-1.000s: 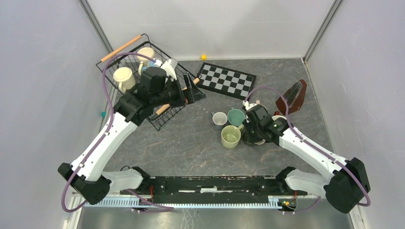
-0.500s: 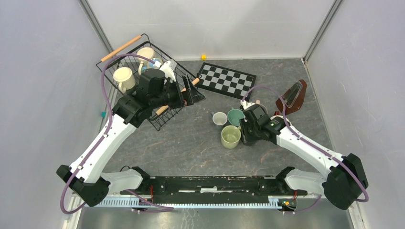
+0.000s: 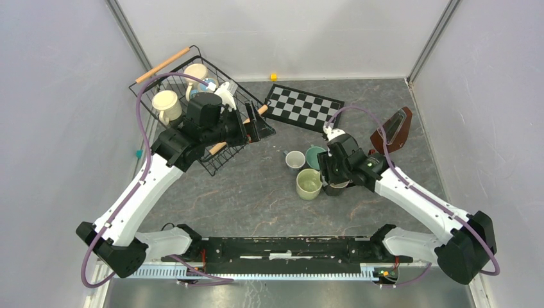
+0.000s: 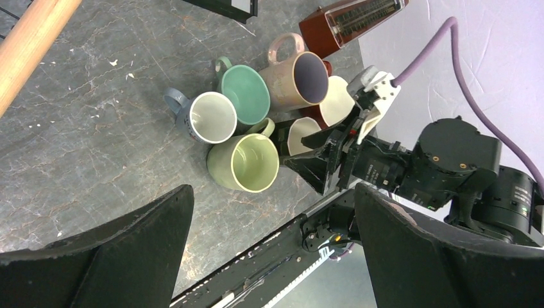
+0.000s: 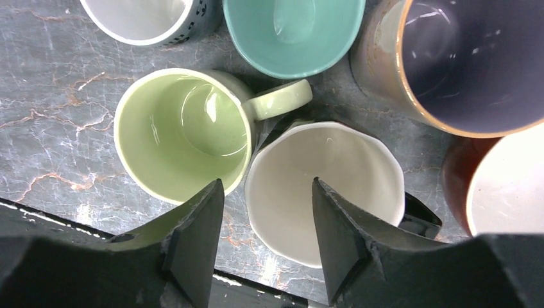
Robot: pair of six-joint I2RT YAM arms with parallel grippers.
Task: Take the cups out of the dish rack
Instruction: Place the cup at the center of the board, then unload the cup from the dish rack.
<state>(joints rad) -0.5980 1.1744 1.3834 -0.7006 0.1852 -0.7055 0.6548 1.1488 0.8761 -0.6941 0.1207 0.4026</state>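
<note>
Near the middle of the table (image 3: 256,186), six mugs (image 4: 244,94) stood unloaded, right gripper (image 5: 266,189) parted over the black mug (image 5: 333,179). At the far-left corner, the rack (image 3: 219,163) held several more, left gripper (image 4: 272,189) gaping.

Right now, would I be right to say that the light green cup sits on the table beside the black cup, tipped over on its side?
Not quite: the light green cup stands upright with its mouth up, not tipped over on its side. It does sit on the table beside the black cup, as the right wrist view shows.
</note>
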